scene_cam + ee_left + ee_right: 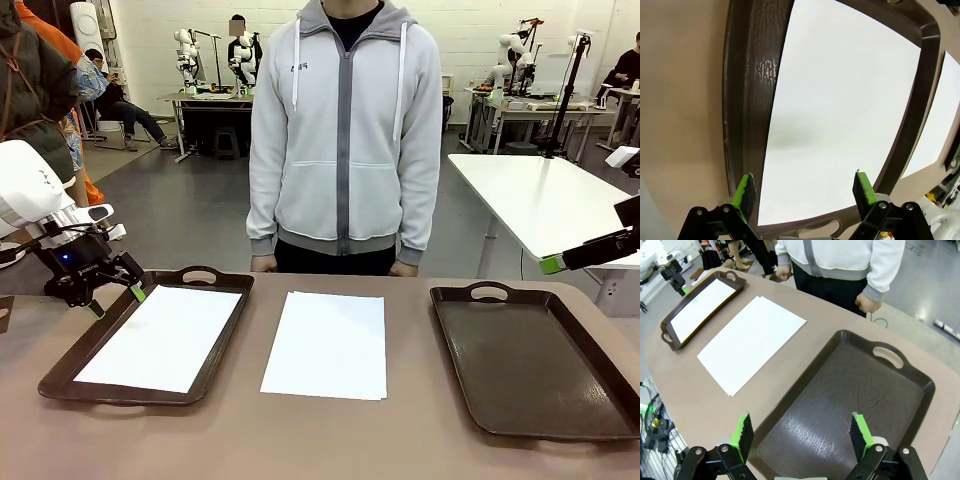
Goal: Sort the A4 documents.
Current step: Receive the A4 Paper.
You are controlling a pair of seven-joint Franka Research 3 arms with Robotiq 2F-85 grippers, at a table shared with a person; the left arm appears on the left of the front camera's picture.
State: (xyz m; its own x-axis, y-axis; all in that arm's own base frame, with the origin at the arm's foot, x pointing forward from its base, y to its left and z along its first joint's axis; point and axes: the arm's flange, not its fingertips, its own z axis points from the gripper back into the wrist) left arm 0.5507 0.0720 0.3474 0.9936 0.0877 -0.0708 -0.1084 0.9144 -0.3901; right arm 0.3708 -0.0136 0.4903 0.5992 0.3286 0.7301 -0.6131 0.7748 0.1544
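Observation:
One white A4 sheet (160,335) lies flat inside the left brown tray (200,277). More white A4 paper (328,343) rests on the bare tabletop between the two trays, as a neat pile of one or more sheets. My left gripper (112,293) hovers open over the left tray's left side, and the left wrist view shows its fingers (805,192) spread above the sheet (840,115) with nothing between them. My right gripper (802,435) is open and empty above the near end of the right tray (850,390), which holds nothing.
A person in a grey hooded jacket (345,120) stands at the far edge of the table, hands (404,268) down by the edge. A white table (540,200) stands behind on the right. The right tray (530,355) reaches close to the table's right edge.

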